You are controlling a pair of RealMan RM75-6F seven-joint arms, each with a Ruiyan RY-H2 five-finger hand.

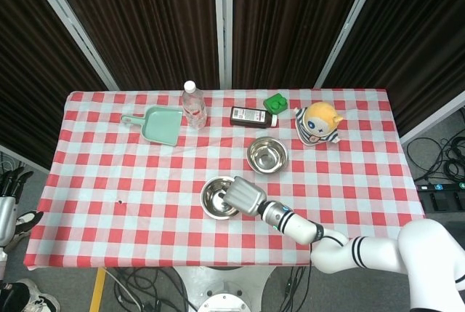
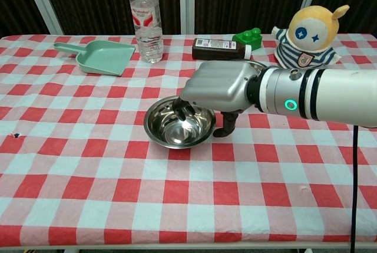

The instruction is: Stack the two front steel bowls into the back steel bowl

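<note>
A steel bowl rests on the checked cloth at the front middle. My right hand hovers over its right rim. Its fingers dip inside the bowl and the thumb hangs outside the rim, with no firm hold showing. The back steel bowl stands behind and to the right. In the chest view only a sliver of its rim shows behind the hand. My left hand is held above table height off the table's left edge, fingers extended, holding nothing.
Along the back stand a clear water bottle, a green dustpan, a dark bottle lying flat, a green block and a plush toy.
</note>
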